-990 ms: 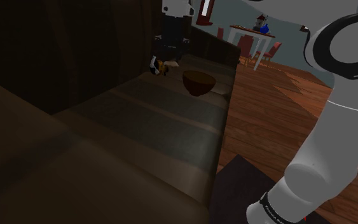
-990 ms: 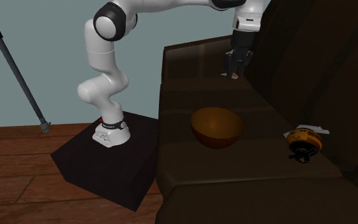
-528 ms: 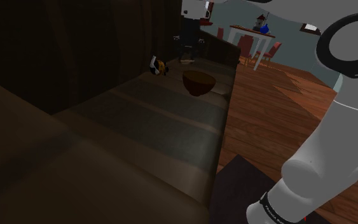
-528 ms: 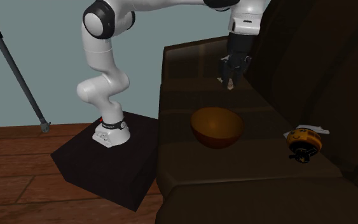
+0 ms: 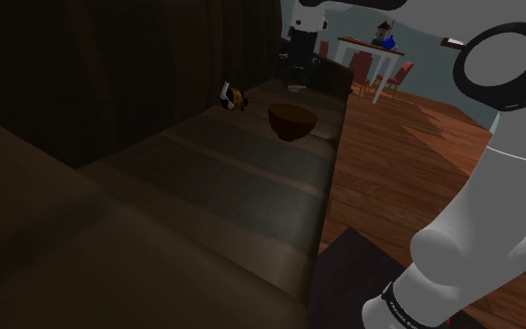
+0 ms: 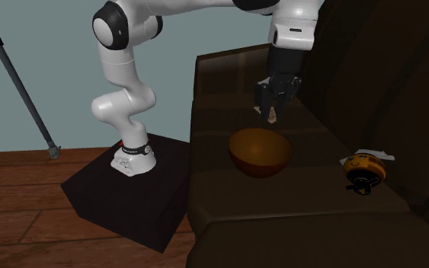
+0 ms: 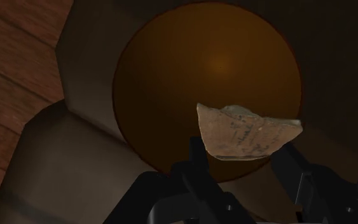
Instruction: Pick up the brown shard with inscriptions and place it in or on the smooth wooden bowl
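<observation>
The brown shard [image 7: 244, 132], tan with faint dark inscriptions, is clasped between my black fingers [image 7: 199, 162] in the wrist view. My gripper [image 6: 272, 113] hangs shut on the shard [image 6: 272, 115] just above the far rim of the smooth brown wooden bowl [image 6: 260, 151]. That bowl [image 7: 206, 73] lies right beneath the shard in the wrist view. From the shoulder camera the gripper [image 5: 295, 84] hovers a little above and behind the bowl [image 5: 291, 121], the shard [image 5: 295, 89] a pale speck at its tip.
The bowl rests on a dark brown sofa seat [image 6: 281, 202]. A small orange and black toy-like object [image 6: 362, 171] lies on the seat near the backrest [image 5: 120, 65]. Beyond the sofa are a wooden floor [image 5: 410, 159], a table with red chairs [image 5: 375, 58] and my black stand [image 6: 125, 194].
My gripper has carried the shard away from the backrest end of the seat, coming down toward the bowl until it hangs over the rim.
</observation>
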Robot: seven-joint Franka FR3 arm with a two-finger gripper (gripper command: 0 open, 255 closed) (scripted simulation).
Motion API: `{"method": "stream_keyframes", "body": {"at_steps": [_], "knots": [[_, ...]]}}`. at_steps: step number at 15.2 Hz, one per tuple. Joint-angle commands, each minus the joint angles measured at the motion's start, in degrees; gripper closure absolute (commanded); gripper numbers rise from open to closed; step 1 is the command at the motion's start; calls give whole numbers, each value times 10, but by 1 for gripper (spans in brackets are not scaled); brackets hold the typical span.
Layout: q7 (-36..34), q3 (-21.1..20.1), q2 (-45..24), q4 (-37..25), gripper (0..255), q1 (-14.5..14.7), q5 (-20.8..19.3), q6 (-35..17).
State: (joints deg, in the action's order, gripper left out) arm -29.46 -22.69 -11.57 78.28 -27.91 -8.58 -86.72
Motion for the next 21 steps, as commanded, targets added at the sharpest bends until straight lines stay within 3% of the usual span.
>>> {"method": "stream_keyframes", "body": {"at_steps": [1,15,21], "knots": [[16,6,0,4,255,-10,0,-6],[11,9,19,137,255,-19,7,-122],[11,9,19,137,255,-19,7,-122]]}}
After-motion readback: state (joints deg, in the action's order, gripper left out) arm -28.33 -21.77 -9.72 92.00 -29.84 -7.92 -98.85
